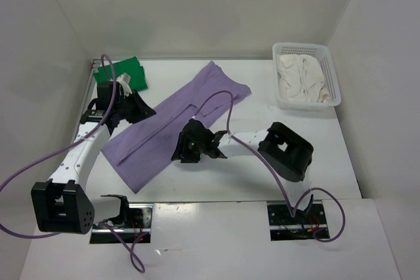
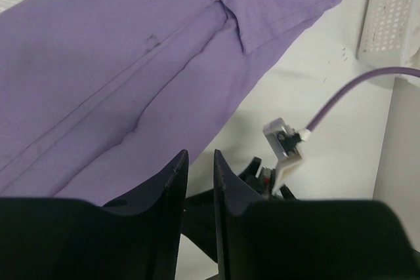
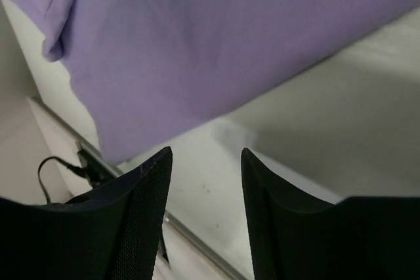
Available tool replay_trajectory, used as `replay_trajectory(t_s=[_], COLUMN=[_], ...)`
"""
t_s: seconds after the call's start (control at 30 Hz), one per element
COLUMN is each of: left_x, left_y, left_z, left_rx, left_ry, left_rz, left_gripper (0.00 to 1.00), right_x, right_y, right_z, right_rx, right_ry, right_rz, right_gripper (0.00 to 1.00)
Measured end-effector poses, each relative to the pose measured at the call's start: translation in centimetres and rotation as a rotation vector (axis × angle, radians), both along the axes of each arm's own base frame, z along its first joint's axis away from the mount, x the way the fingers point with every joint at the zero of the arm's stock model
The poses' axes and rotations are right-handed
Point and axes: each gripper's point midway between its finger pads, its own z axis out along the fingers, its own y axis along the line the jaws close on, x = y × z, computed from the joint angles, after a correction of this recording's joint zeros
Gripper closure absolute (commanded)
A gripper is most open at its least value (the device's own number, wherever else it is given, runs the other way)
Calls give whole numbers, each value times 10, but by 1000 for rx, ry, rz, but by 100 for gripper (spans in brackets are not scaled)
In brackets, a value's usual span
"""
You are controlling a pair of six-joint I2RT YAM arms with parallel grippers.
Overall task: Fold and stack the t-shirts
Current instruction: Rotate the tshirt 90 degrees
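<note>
Left claw (image 2: 200, 157): narrowly apart, empty, over the lavender t-shirt (image 2: 131, 63) edge.
Right claw (image 3: 207, 153): half open, empty, over the desk (image 3: 328, 90) just beside it.

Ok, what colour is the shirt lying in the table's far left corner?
Bright green; the shirt shows best in the top external view.

White basket (image 1: 300, 49), table's (image 1: 262, 106) far-right corner
</note>
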Motion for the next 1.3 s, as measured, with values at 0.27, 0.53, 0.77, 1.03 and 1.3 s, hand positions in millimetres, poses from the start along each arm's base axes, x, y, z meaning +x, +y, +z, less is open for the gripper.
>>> replay_trajectory(t_s=[0.27,0.53,0.77,1.03,1.3], left_x=[1,17,42,109,190], left_y=[-5,-24,-44,-73,-94], left_z=[-1,-10,-24,-50,-108], left_rx=[-7,10,52,73,128], left_ry=[-4,24,43,41,33], left_rz=[-18,-66,-118,-151,-148], left_gripper=[70,68,59,45,39], right_x=[23,46,57,46,32], right_y=[8,3,-86,-177,-197], right_z=[-18,-27,-24,-9,13], right_rx=[-15,-25,-101,-185,-176], right_ry=[8,10,12,17,24], right_rz=[-63,-124,-204,-266,-260], right_gripper=[70,99,99,84,60])
